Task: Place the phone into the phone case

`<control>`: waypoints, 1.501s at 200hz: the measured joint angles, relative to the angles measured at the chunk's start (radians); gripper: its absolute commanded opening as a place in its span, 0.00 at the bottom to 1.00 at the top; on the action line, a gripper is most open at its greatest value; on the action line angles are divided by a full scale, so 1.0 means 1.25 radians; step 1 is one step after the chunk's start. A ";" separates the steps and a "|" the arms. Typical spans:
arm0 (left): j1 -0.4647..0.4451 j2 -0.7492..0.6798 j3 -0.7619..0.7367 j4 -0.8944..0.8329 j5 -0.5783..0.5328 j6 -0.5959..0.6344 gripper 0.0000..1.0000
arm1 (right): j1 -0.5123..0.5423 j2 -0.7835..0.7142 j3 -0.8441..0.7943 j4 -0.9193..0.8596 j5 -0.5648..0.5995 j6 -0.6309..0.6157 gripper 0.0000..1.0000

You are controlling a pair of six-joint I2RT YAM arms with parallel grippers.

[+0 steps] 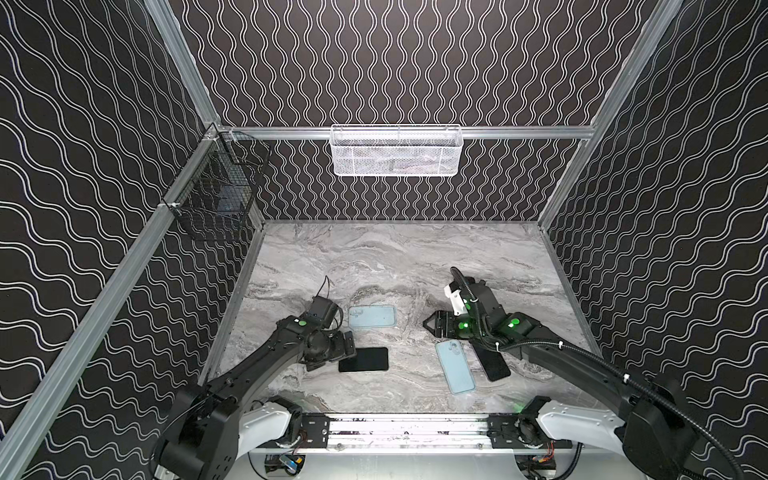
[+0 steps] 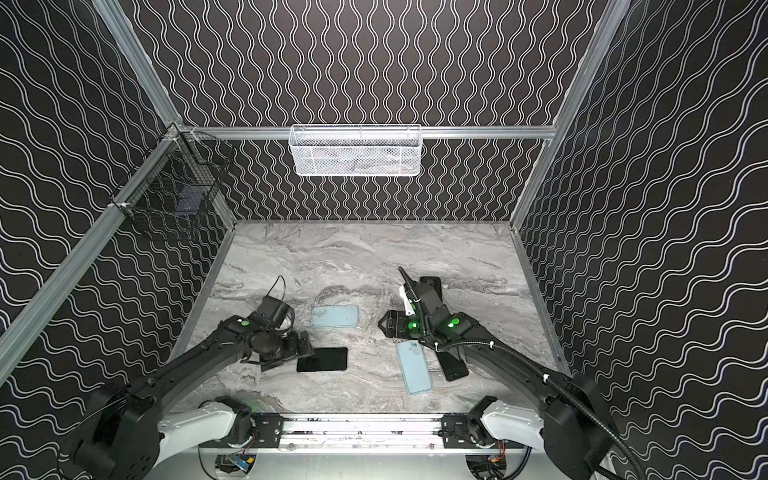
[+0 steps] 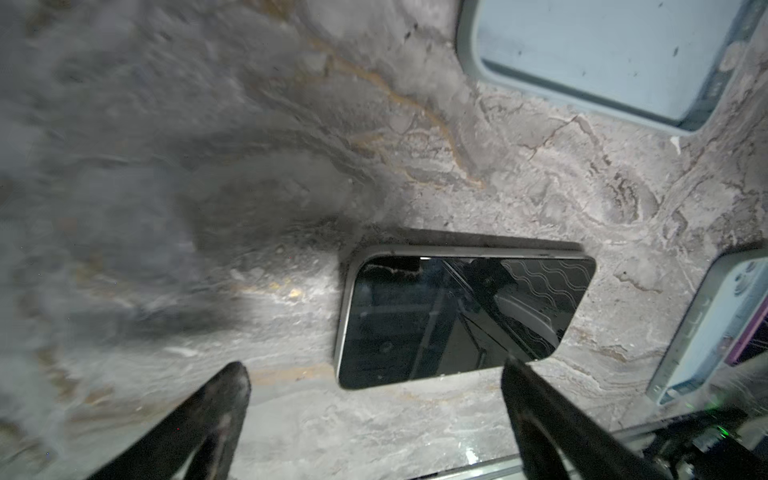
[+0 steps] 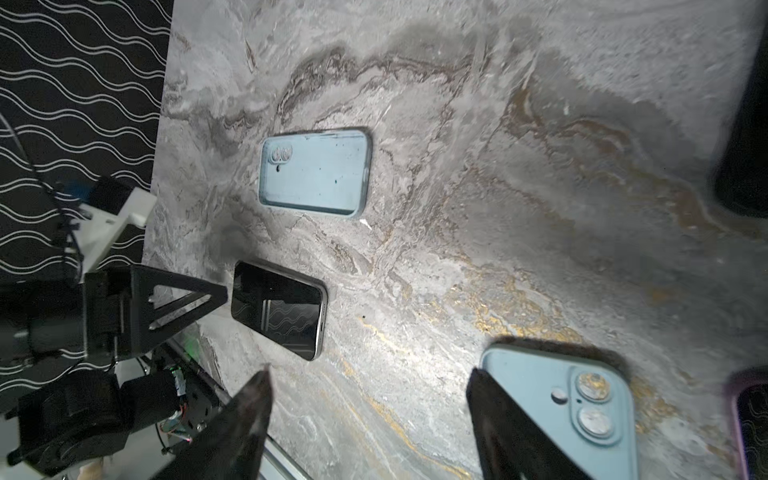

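Start at the left gripper [image 1: 350,346]: fingers spread wide with nothing between them, low at about 10 o'clock of the black phone [image 1: 363,359], which lies flat and screen up on the marble table [image 1: 374,257]. In the left wrist view one fingertip [image 3: 515,374] is right at the phone's long edge (contact can't be told) and its partner is well off over bare table. The right gripper [image 4: 369,372] is also apart and empty, at about 3 o'clock of the empty blue case [image 1: 372,317] and not touching it. The case sits open side up at 12 o'clock of the phone, near but apart. Risks: the phone is thin, flat and glossy, and the fingers look offset rather than straddling it, so closing here likely nudges or spins it instead of pinching. A shove toward 3 o'clock sends it at the second blue case [image 1: 455,366]. The case looks light and nothing braces it, so pressing in could skate it away or seat only one corner. Its camera cutout is at the 9 o'clock end. The phone's camera end can't be told, so wrong-way insertion is possible. A second black phone [image 1: 492,365] lies under the right arm, so a mix-up or a clip is possible. Both grippers are near the middle and could bump.
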State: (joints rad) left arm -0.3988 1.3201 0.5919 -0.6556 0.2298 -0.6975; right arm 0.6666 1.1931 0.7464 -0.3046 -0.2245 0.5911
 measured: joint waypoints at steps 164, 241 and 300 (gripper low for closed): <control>-0.105 0.128 -0.034 0.345 0.224 -0.067 0.99 | -0.032 0.017 -0.024 0.015 -0.005 0.019 0.79; -0.104 0.103 -0.066 0.376 0.237 -0.086 0.98 | -0.006 0.078 -0.089 0.050 -0.105 0.084 0.78; -0.068 0.054 -0.122 0.406 0.253 -0.087 0.94 | 0.074 0.186 -0.080 0.112 -0.143 0.120 0.78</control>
State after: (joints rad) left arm -0.4843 1.3876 0.4397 -0.1478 0.5461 -0.8059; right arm 0.7593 1.4261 0.6460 -0.1642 -0.4030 0.7414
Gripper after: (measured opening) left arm 0.953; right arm 0.784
